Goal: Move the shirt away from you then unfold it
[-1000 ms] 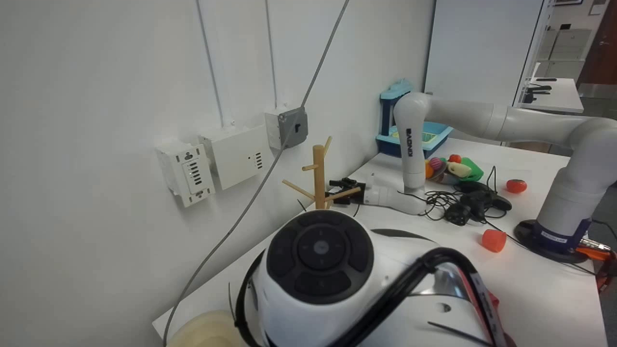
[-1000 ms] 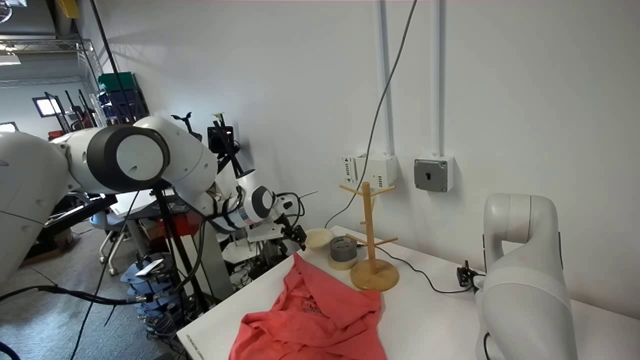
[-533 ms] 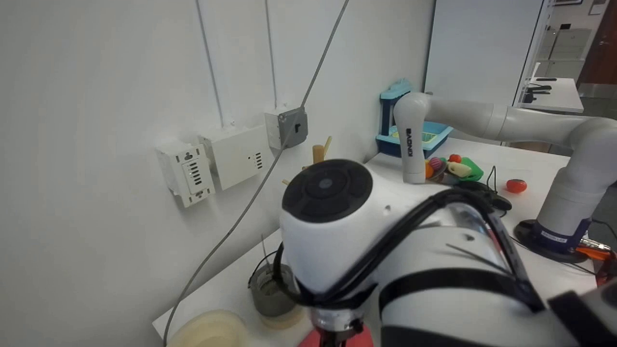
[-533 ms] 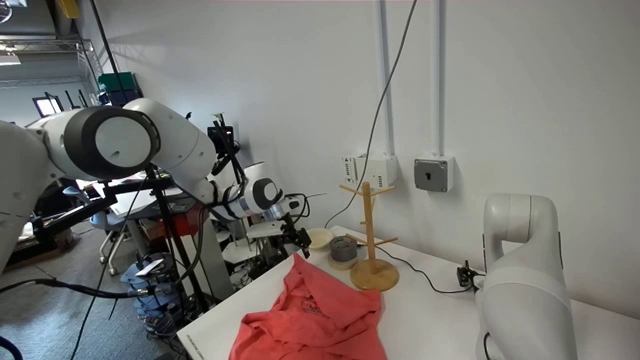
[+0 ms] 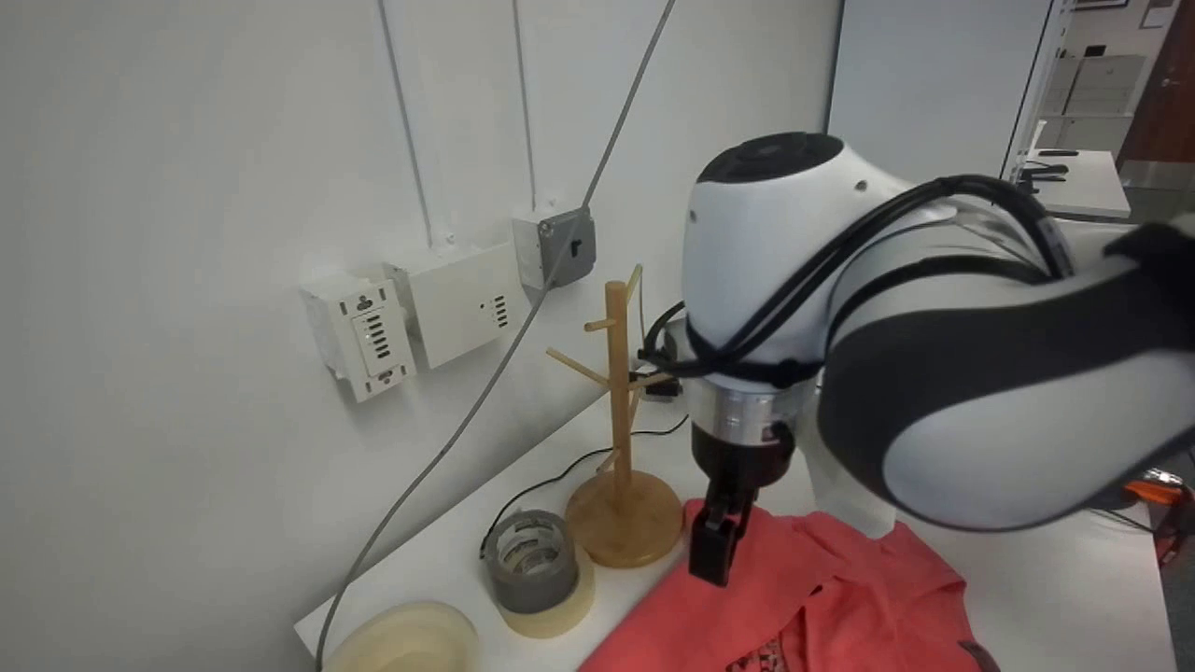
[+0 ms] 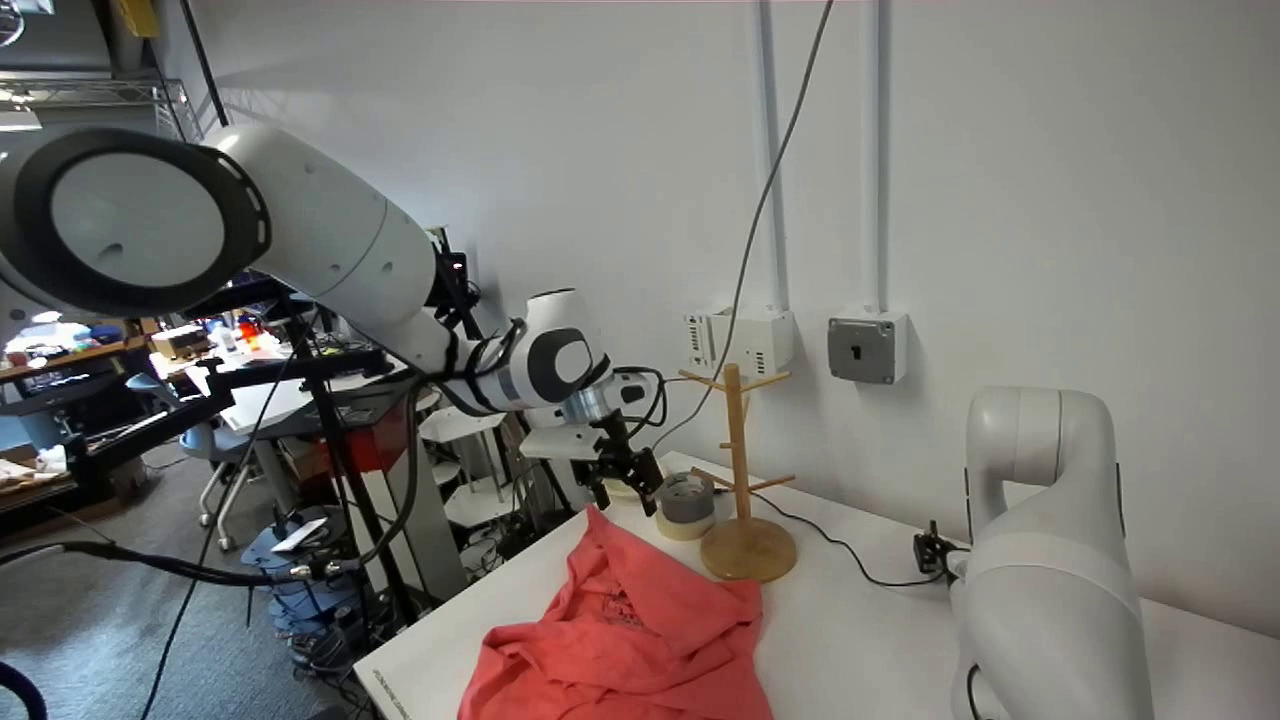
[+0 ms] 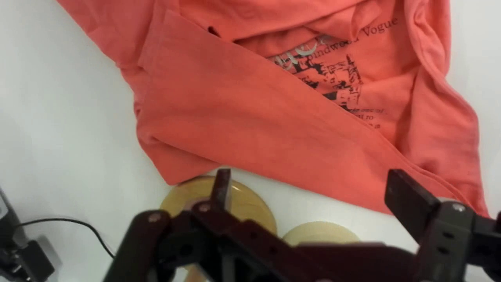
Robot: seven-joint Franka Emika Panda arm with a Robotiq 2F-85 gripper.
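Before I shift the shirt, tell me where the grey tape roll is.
In both exterior views, the grey tape roll is just left of the wooden stand, stacked on a cream tape roll on the white table.

Open table (image 6: 860,640) between shirt (image 6: 640,650) and grey arm (image 6: 1055,590), room to pass; thin black cable (image 6: 893,584) crosses its far part. Wooden stand (image 6: 740,455) blocks shirt's wall (image 6: 600,200) side, pegs (image 5: 577,367) jutting out, stacked rolls (image 5: 537,595) just beside it.
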